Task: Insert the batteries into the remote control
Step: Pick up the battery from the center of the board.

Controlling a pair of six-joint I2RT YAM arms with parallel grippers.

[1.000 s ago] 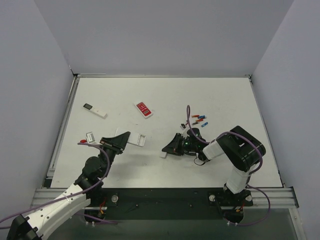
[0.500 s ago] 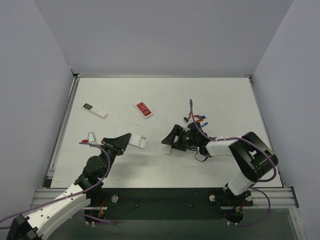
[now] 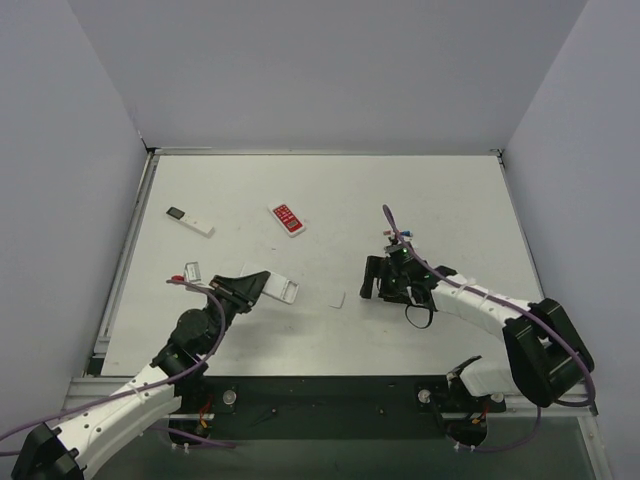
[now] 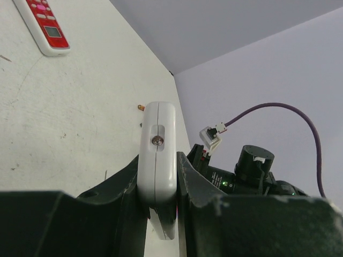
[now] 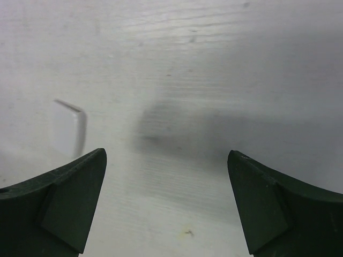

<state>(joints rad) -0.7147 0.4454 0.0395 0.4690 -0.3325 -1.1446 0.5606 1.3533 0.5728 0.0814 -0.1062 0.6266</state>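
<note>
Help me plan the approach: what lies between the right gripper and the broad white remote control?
Only a small flat white rectangular piece on the table, apart from both the right gripper and the remote control, seen in the top external view.

You see the right gripper (image 3: 369,280) drawn back toward the right, so the small white cover (image 3: 337,298) that sat at its fingertips now lies alone on the table (image 3: 450,200), clear of it. Its arm (image 3: 480,305) now stretches out low, the elbow swung toward the near right corner.
</note>
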